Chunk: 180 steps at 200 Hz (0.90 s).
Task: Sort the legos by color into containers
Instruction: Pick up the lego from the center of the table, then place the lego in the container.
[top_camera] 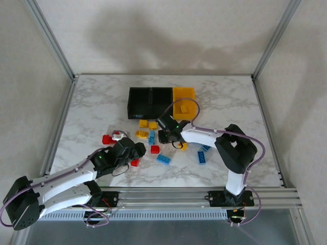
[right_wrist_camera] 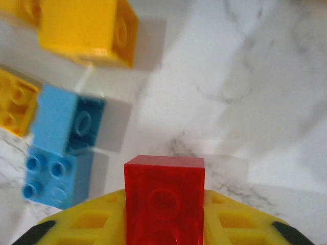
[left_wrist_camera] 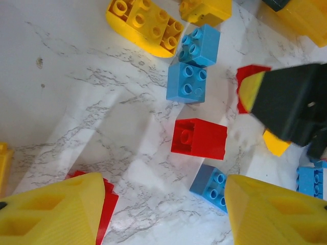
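My right gripper (right_wrist_camera: 164,204) is shut on a red lego (right_wrist_camera: 164,191), which stands up between its yellow fingers above the marble; in the top view this gripper (top_camera: 166,136) hangs over the middle of the scattered legos. My left gripper (left_wrist_camera: 163,204) is open over bare marble. A red lego (left_wrist_camera: 199,139) lies just ahead of it, a blue lego (left_wrist_camera: 212,182) lies below and beside its right finger (left_wrist_camera: 276,214), and another red lego (left_wrist_camera: 106,204) lies under its left finger. The containers stand at the back: two black bins (top_camera: 149,101) and a yellow bin (top_camera: 185,103).
Loose legos lie across the table's middle: two blue ones (left_wrist_camera: 190,66) ahead of the left gripper, yellow ones (top_camera: 147,124) in front of the bins, blue ones (top_camera: 202,156) to the right, a red one (top_camera: 107,139) to the left. The right arm (left_wrist_camera: 291,102) reaches in beside the left gripper.
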Available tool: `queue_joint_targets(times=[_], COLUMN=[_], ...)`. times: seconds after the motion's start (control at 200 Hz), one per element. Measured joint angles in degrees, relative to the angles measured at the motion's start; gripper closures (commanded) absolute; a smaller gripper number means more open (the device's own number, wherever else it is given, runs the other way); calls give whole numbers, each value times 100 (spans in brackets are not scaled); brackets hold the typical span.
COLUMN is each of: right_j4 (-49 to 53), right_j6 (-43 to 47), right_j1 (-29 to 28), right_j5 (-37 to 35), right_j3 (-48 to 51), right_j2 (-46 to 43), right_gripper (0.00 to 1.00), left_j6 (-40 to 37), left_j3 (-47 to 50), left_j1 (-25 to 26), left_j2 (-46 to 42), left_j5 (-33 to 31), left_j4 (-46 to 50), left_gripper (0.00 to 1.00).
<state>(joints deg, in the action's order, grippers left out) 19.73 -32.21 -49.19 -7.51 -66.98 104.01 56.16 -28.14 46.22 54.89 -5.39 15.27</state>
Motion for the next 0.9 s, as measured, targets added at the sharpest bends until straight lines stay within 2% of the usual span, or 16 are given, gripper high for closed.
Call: queue_joint_targets(times=[0.27, 0.571, 0.901], right_j4=[367, 807, 1191], right_j6=[175, 304, 302], right_j1=[461, 946, 1294], right_j5=[-44, -39, -20], right_j3=[-1593, -3703, -4422], right_j2=[162, 1615, 2459], right_gripper=[69, 69, 68], left_j6=[-367, -627, -721], left_j3=[-741, -1248, -1370], left_j1=[-280, -586, -732], left_j2=[455, 745, 822], left_j5=[52, 240, 337], left_j4=[-63, -175, -216], left_gripper=[36, 36, 37])
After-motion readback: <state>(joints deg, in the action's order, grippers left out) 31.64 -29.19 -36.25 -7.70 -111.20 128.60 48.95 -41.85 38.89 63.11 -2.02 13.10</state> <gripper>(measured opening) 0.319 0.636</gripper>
